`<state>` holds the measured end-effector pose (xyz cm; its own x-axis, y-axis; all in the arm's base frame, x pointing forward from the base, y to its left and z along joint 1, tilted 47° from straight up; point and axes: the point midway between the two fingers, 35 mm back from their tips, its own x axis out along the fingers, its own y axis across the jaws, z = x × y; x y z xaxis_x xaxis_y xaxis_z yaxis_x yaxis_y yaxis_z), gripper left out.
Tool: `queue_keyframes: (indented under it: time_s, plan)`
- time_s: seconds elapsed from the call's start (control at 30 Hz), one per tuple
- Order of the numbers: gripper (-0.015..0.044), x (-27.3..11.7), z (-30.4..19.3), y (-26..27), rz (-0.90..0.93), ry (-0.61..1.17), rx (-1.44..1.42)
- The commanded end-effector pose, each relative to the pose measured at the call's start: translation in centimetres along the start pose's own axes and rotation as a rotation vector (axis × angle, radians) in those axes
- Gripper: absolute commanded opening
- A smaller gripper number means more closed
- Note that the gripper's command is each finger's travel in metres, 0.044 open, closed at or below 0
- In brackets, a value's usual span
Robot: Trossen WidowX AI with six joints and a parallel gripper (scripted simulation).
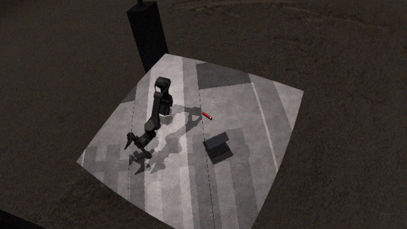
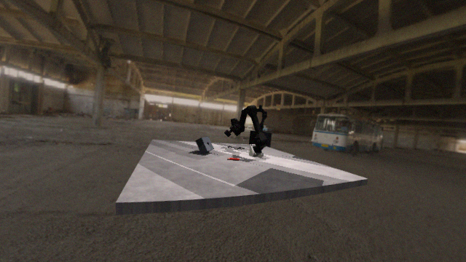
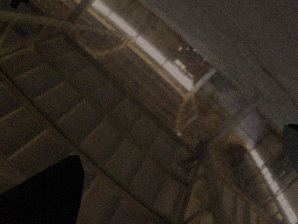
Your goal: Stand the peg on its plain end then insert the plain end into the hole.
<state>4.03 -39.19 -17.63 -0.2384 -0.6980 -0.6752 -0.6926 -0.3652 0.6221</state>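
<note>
The red peg lies on its side on the table. Its white band shows at the end nearer the panel in the top view. The dark sloped panel stands beyond the peg. A small dark spot that looks like its hole shows in the exterior view; the hole cannot be made out in the top view. My gripper is wide open and empty, raised above the table, well away from peg and panel. The wrist view shows neither of them.
The arm's base stands on the table, on the other side of the peg from the panel's far side. A tall dark block rises beside the table's back corner in the top view. A bus stands in the background.
</note>
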Motion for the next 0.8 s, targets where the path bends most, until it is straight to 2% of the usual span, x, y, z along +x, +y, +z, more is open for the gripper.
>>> queue_keyframes:
  time_s: [0.0, 0.77]
  plan:
    - [0.0440, -0.5, -2.0, -0.8, -0.056, 0.033, -0.125]
    - [0.0440, -5.7, -9.4, -6.6, -0.335, 0.230, -0.808]
